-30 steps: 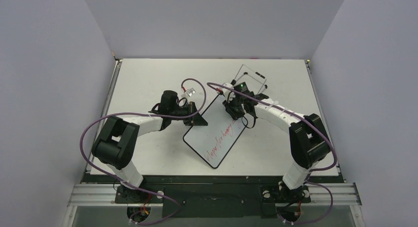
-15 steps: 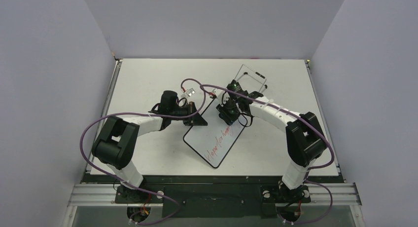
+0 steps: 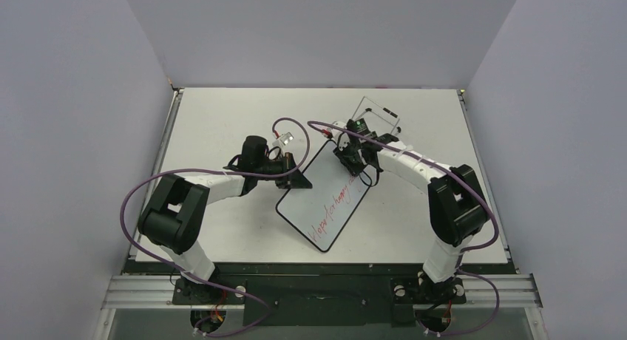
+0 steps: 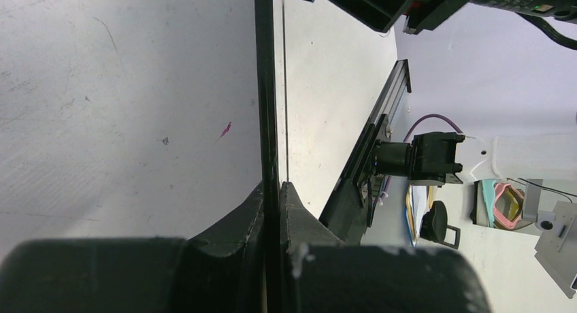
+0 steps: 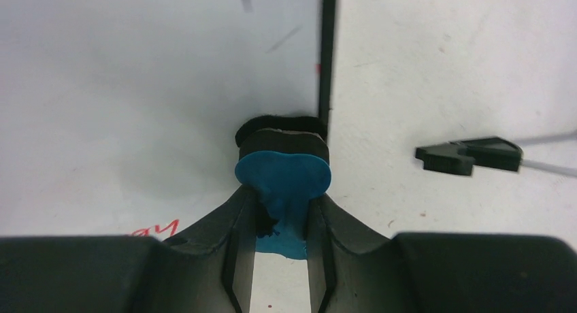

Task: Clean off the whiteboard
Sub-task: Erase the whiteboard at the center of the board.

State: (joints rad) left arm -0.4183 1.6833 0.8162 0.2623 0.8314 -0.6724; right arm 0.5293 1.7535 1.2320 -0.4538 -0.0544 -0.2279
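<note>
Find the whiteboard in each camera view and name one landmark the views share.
Top external: whiteboard lies diagonally near the picture's centre.
Left wrist: whiteboard edge-on, a dark vertical line rising from the left tool clamping it.
Right wrist: whiteboard fills the upper left, beyond the right tool gripping a blue eraser.
Shared landmark: the right tool, visible in all three views.
</note>
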